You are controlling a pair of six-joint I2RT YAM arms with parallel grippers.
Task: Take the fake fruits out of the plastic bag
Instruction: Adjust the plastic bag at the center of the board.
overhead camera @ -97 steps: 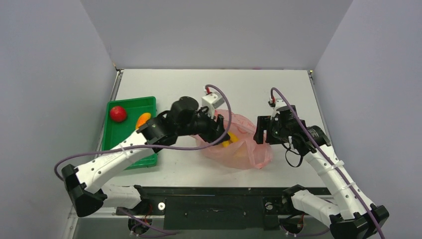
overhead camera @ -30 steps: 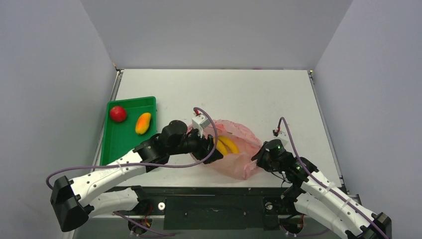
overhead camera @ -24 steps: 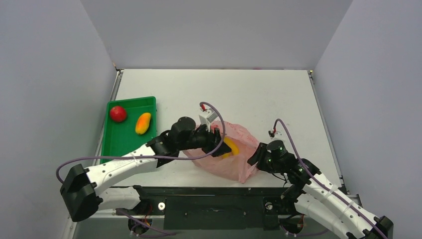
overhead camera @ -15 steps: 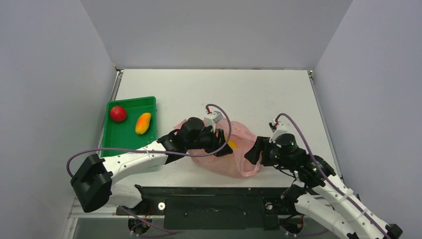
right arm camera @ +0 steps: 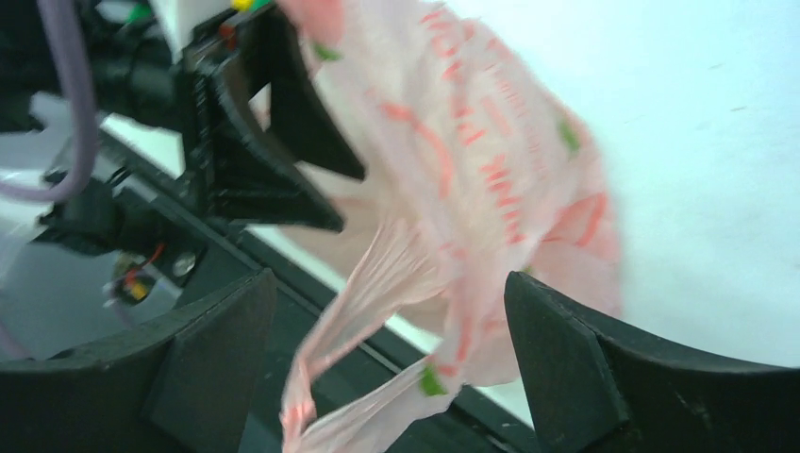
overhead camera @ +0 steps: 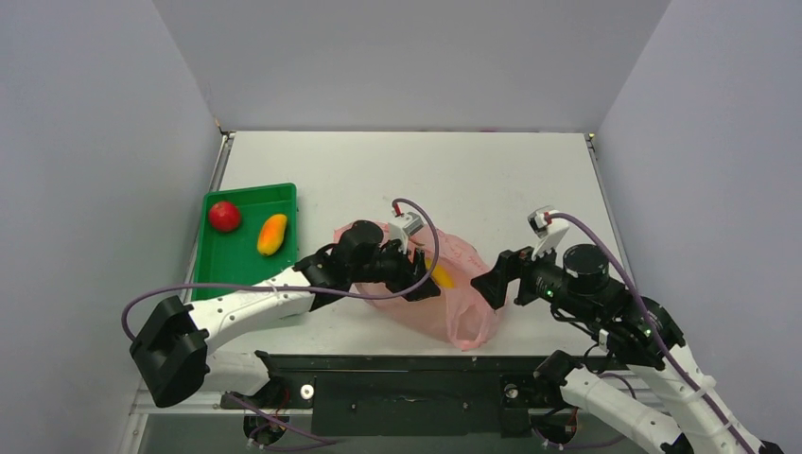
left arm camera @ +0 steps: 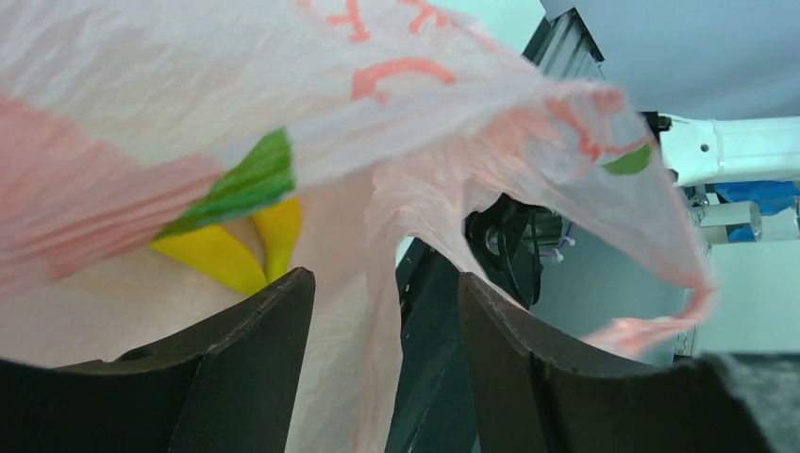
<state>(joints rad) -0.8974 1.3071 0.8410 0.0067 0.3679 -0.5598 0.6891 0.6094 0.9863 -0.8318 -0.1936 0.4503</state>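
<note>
the left gripper [left arm camera: 382, 283] has its jaws partly apart – a fold of the plastic bag [left arm camera: 141, 113] hangs loose in the gap, not pinched. the yellow bananas [left arm camera: 236, 250] lie inside the bag, just beyond one fingertip. the right gripper [right arm camera: 387, 283] stands wide, a twisted strand of the bag dangling between its fingers – no grip. the two grippers face each other across the bag, which rests on the table [overhead camera: 511, 180].

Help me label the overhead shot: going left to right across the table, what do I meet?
Red fruit → orange-yellow fruit, both in the green tray → plastic bag → right fingers. The left fingers overlap the bag, so they are left out.
</note>
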